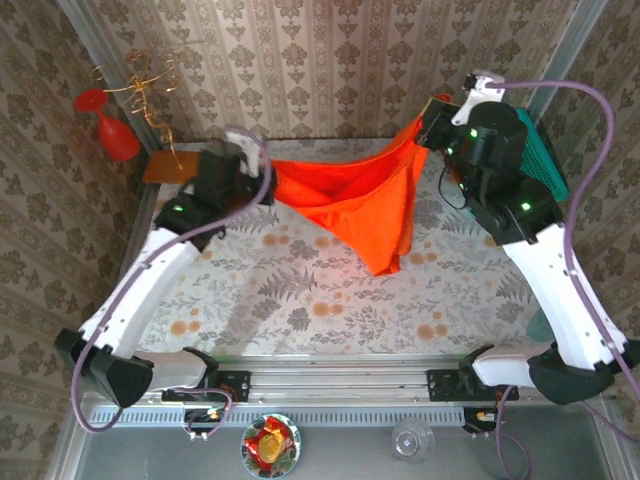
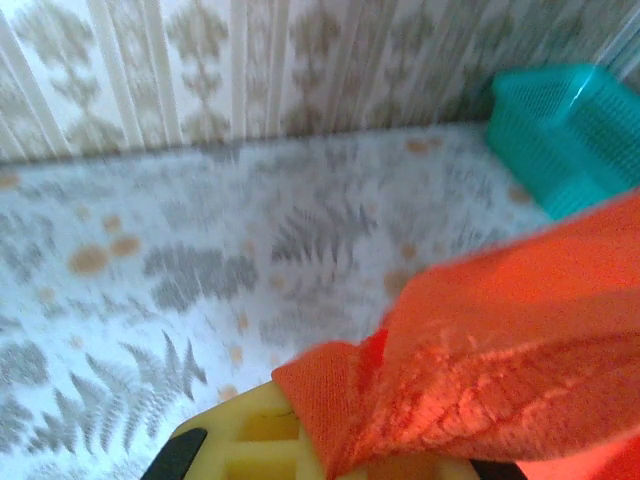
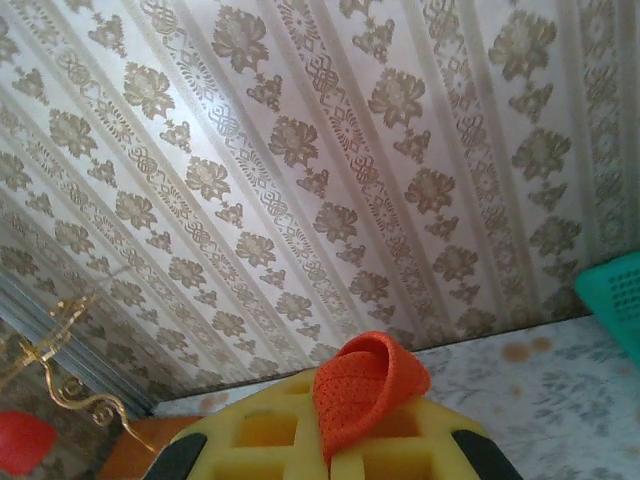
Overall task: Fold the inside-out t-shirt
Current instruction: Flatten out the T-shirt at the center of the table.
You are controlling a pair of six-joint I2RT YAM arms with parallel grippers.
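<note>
a: top view first. where's the inside-out t-shirt [image 1: 355,200]?

b: off the table [image 1: 300,300], slung like a hammock between the two claws. the left claw [image 1: 265,172] has one end at centre left of the frame. the right claw [image 1: 440,112] has the other end higher, at upper right, next to the teal basket [image 1: 548,165].

a: so its long axis?

b: it runs from centre left up to upper right. the slack hangs as a pouch, with a tail pointing at the lower middle of the frame. i can't tell whether the tail touches the table.

a: left wrist view?

b: the left claw [image 2: 330,450] sits at the bottom edge, closed right down on an orange hem. the cloth leads off to the right of the frame, under the basket.

a: right wrist view?

b: the right claw [image 3: 320,450] is also at the bottom edge, clamped tight on a small curl of cloth that pokes up above its yellow pads [image 3: 250,430]. patterned wall behind, basket corner at the right edge.

a: what does the next move turn on?

b: my judgement: neither arm is nearer, since each holds an end and the shirt lies inward from both. the tail hangs closer to the right arm's side, so lowering evenly along that line matters if it's to spread flat.
</note>
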